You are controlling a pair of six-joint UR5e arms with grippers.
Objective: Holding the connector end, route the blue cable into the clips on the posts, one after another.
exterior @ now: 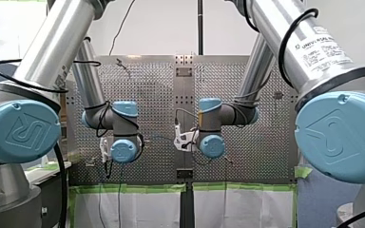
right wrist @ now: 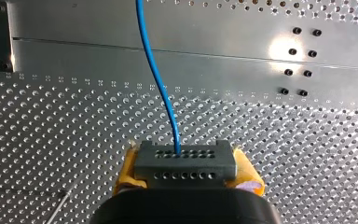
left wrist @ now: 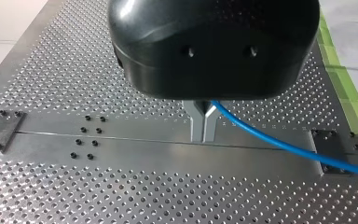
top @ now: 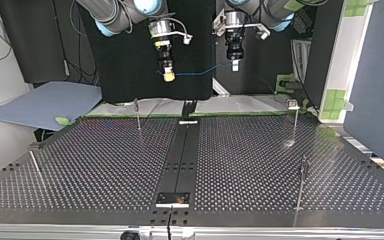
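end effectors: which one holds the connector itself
My right end effector: its yellow pads clamp the grey connector. My left end effector pinches only the blue cable.

Silver arms (exterior: pixel 57 42), blue joint caps (exterior: pixel 19 130), black cables (exterior: pixel 62 190), black left tool (left wrist: pixel 203 139).

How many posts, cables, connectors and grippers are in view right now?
posts: 4
blue cable: 1
connector: 1
grippers: 2, my left gripper and my right gripper
Total: 8
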